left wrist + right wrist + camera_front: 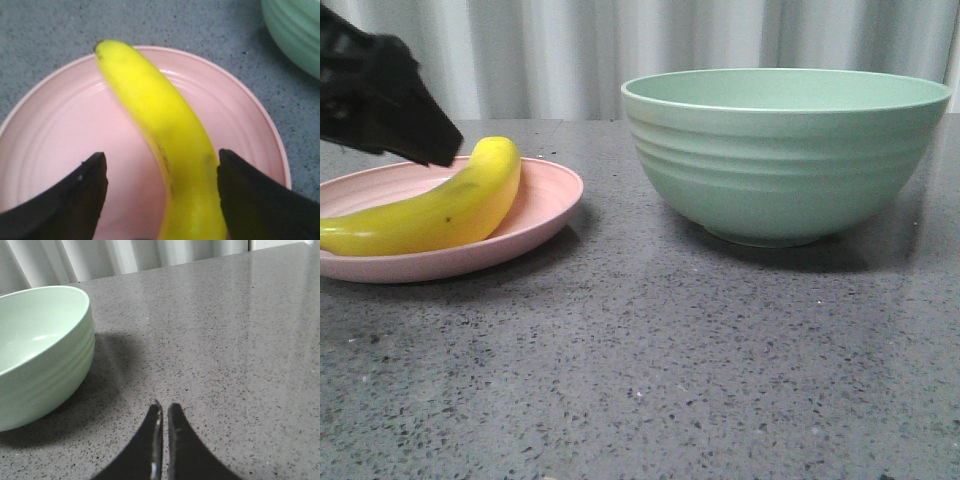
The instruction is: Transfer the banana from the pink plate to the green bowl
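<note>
Left wrist view only — jaws astride banana [165, 145]

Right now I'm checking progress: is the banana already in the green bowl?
No, the banana lies on the pink plate, beside the green bowl, with the open left gripper straddling it.

Bright yellow with tiny dark specks is noted on the banana [440, 212]. Pale pink is recorded for the plate [545, 195], mint green for the ridged bowl [785, 150], speckled grey for the table [670, 370].
</note>
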Controlling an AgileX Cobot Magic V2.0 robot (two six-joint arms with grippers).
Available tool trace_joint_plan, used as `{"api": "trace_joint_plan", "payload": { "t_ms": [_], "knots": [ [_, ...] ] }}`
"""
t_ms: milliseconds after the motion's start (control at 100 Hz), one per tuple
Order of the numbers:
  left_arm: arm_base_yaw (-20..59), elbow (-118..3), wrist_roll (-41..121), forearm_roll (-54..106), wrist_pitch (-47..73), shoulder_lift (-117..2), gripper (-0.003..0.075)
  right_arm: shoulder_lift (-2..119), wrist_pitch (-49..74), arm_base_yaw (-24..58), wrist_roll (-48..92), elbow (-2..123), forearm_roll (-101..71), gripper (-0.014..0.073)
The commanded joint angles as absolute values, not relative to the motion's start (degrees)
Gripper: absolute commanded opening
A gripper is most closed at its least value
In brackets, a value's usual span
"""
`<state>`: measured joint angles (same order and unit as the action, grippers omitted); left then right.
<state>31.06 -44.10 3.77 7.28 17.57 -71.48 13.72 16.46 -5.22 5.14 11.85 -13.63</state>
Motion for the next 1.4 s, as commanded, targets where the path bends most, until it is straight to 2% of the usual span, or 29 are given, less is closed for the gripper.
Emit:
{"api": "trace_joint_plan", "payload": {
  "t_ms": [0, 660, 740, 930, 1180, 1300, 1390],
  "knots": [
    [31.53, -47.77, 3.82, 8.93, 17.15, -72.84, 0.0442, 14.79, 11.89, -5.24, 5.25, 14.02, -13.88, -0.0064],
    [31.53, -49.32, 3.82, 9.99, 20.17, -78.32, 0.0433, 14.79, 11.61, -5.24, 5.25, 14.02, -13.88, -0.0064],
    [31.53, -49.32, 3.82, 9.99, 20.17, -78.32, 0.0381, 14.79, 11.88, -5.24, 5.25, 14.02, -13.88, -0.0064],
    [31.53, -49.32, 3.82, 9.99, 20.17, -78.32, 0.0186, 14.83, 13.84, -5.24, 5.25, 15.31, -13.88, -0.0064],
    [31.53, -49.63, 5.36, 10.36, 20.23, -76.18, 0.0172, 21.62, 28.06, -5.13, 6.81, 25.83, -14.24, -0.0061],
    [31.53, -51.15, 5.36, 11.4, 20.7, -72.65, 0.0172, 26.29, 30.82, -3.53, 7.05, 32.62, -16.06, 0.0005],
    [32.69, -52.31, 6.11, 11.68, 21.4, -70.12, 0.0172, 30.31, 32.75, -1.11, 7.28, 38.17, -16.38, 0.0109]
  ]
}}
